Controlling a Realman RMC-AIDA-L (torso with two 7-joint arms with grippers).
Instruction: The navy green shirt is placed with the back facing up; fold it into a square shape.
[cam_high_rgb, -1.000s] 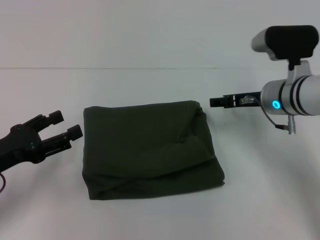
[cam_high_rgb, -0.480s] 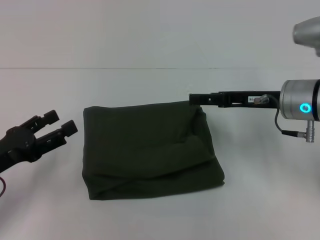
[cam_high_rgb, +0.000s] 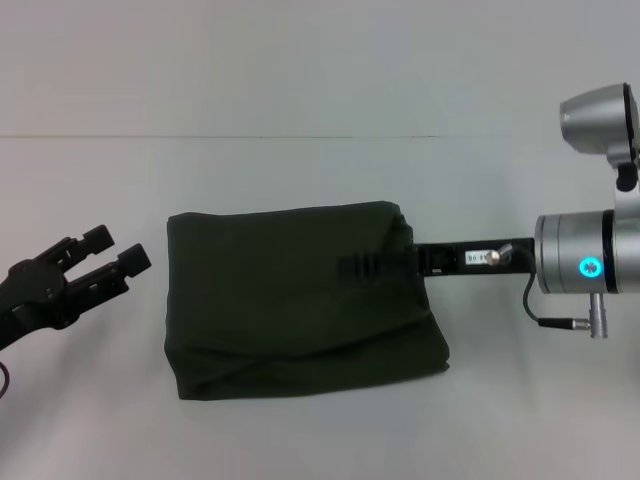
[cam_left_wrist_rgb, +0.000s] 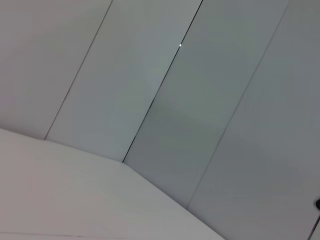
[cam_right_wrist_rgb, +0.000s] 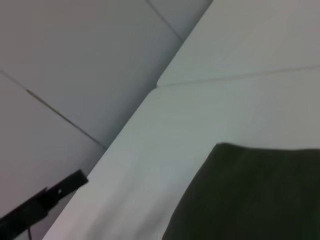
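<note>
The navy green shirt (cam_high_rgb: 290, 300) lies folded into a rough square in the middle of the white table, with soft creases along its right side. Its corner also fills the lower right of the right wrist view as dark cloth (cam_right_wrist_rgb: 255, 195). My right gripper (cam_high_rgb: 352, 267) reaches in level from the right, low over the shirt's right part, and is seen edge-on. My left gripper (cam_high_rgb: 118, 249) hovers open just left of the shirt's left edge, holding nothing and not touching the cloth.
The white table (cam_high_rgb: 300, 430) shows bare surface all around the shirt. A pale wall meets it along the back edge (cam_high_rgb: 300, 137). The left wrist view holds grey wall panels (cam_left_wrist_rgb: 165, 100) and part of the white table.
My right gripper has swung from beside the shirt's far right corner to over the shirt's right part. My left gripper drifted slightly left. The shirt has kept its shape.
</note>
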